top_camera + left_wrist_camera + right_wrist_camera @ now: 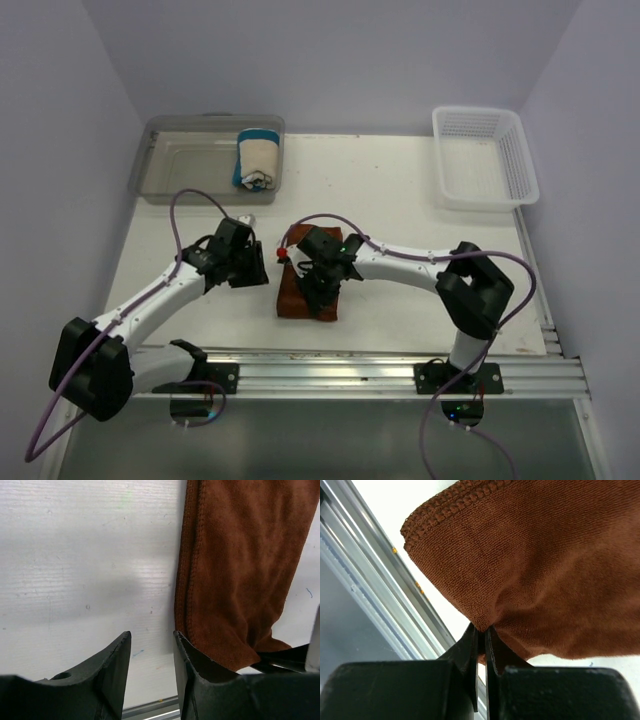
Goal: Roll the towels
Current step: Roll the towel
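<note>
A rust-brown towel (305, 295) lies folded into a narrow strip at the table's middle, near the front rail. My right gripper (482, 630) is shut on a pinch of its edge, and the brown towel (530, 565) bunches up just above the tips. My left gripper (152, 635) stands open over bare table just left of the brown towel (240, 565), nothing between its fingers. The cream towel with blue edges (257, 158) lies rolled inside the clear bin at the back left.
The clear plastic bin (180, 165) stands at the back left and a white mesh basket (485, 160) at the back right. An aluminium rail (380, 372) runs along the table's front edge, close to the brown towel.
</note>
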`<state>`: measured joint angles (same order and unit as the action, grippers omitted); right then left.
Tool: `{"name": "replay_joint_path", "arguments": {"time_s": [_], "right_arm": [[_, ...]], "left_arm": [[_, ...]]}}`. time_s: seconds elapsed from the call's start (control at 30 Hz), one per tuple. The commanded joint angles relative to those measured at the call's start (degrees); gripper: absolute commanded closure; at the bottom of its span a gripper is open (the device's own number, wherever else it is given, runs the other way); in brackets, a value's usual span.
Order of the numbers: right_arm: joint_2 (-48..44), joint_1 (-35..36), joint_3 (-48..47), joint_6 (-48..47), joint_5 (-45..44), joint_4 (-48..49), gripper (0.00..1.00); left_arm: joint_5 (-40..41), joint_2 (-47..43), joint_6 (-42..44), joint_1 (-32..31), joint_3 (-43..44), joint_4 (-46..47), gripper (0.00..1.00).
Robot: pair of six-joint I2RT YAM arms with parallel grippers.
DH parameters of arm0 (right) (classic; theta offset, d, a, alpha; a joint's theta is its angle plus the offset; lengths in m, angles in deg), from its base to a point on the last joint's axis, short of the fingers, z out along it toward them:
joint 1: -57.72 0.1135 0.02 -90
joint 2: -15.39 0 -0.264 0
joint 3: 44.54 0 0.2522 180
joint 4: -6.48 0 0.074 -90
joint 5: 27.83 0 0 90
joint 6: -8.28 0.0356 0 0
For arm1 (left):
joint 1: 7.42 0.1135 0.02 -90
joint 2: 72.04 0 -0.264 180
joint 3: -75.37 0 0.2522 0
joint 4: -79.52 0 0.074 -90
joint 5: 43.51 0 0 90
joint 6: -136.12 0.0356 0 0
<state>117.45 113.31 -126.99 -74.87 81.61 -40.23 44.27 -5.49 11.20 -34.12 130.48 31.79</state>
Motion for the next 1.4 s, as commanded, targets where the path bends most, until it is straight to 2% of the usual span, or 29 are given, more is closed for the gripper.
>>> {"name": "replay_joint_path", "arguments": {"time_s": [0.0,0.3,0.43,0.53,0.73,0.77,1.23,1.37], "right_arm": [[1.56,-1.19,-1.89,-1.31,7.97,-1.33,1.00],[4.46,-4.87,-3.47,-0.44,16.68,-0.36,1.00],[4.90,-5.93,-4.26,-0.44,18.96,-0.98,1.00],[4.81,-6.90,-4.09,0.44,20.63,-0.19,1.00],[5.60,-7.87,-4.52,1.67,21.52,0.08,1.00],[5.78,-7.87,-4.70,1.67,21.52,0.08,1.00],[7.54,-8.13,-6.64,1.85,21.43,-1.24,1.00],[7.54,-8.13,-6.81,2.02,21.43,-1.15,1.00]], "left_arm": [[3.61,-0.45,-1.81,-2.91,0.84,-0.56,0.57],[-0.24,-5.02,-6.04,-6.08,-3.46,3.21,0.65],[-1.56,-6.86,-6.74,-7.05,-6.35,4.62,0.65],[-1.74,-7.92,-7.09,-7.49,-7.59,4.88,0.60],[-0.86,-11.86,-7.62,-7.75,-8.12,5.50,0.38],[-1.03,-12.31,-7.45,-7.75,-8.21,5.67,0.37],[-4.63,-13.98,-5.78,-8.46,-9.87,11.03,0.38],[-5.52,-11.97,-5.60,-8.55,-10.76,12.53,0.42]]}}
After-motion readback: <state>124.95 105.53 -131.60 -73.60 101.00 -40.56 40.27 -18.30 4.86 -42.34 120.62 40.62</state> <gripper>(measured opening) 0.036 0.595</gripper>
